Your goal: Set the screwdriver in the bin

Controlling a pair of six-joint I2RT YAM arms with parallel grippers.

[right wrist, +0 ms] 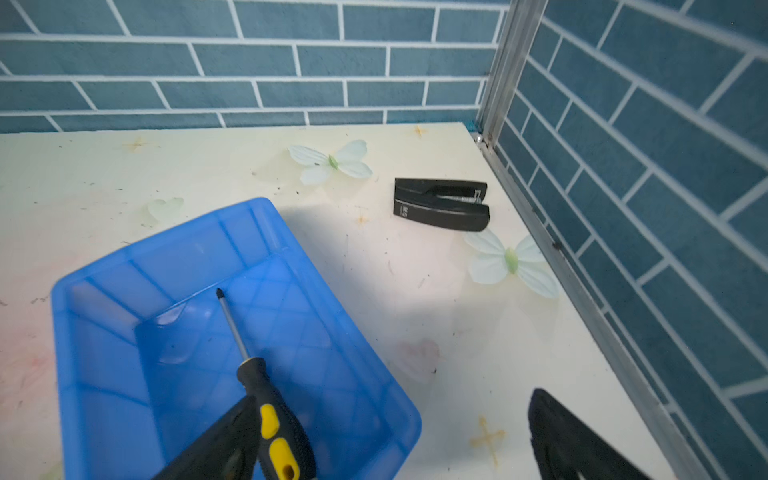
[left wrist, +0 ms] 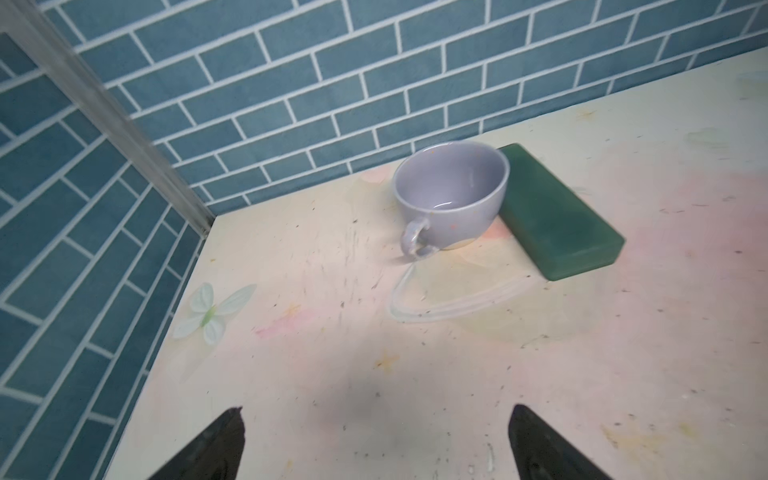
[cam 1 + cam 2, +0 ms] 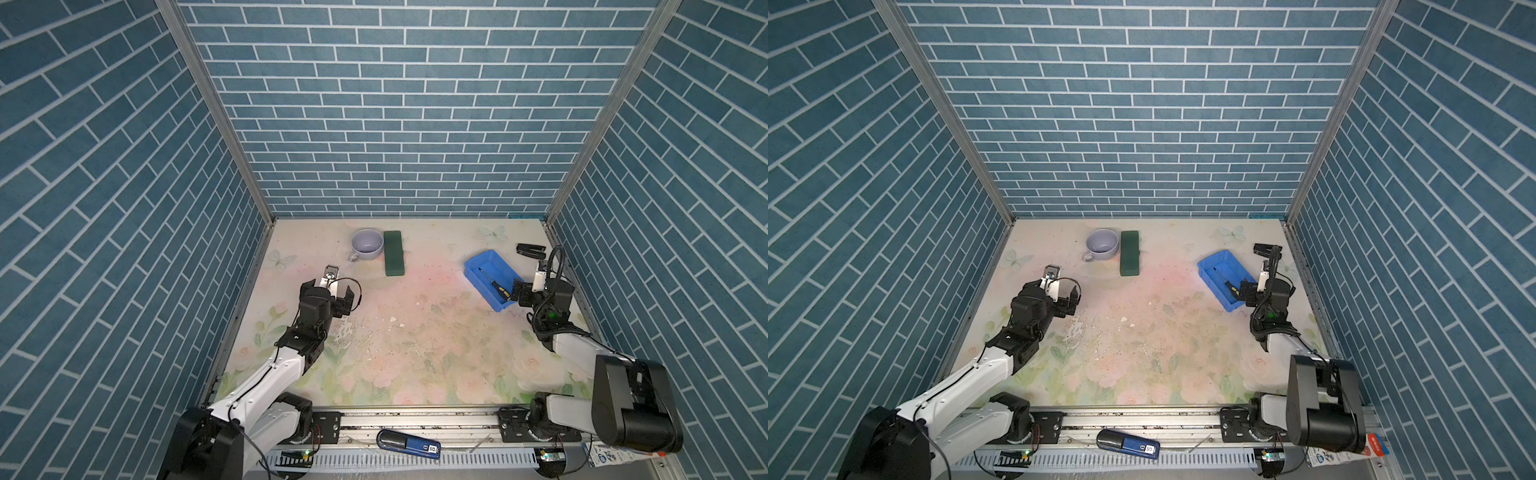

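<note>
The screwdriver, with a black handle, yellow inserts and a thin metal shaft, lies inside the blue bin. Both top views show it there, screwdriver in the bin at the right of the table. My right gripper is open over the bin's near corner. One of its fingers sits just beside the handle, the other stands well apart over the table. My left gripper hangs open and empty above bare table, left of centre.
A lavender cup and a dark green block stand side by side at the back. A black stapler lies behind the bin near the right wall. A black-and-blue tool rests on the front rail.
</note>
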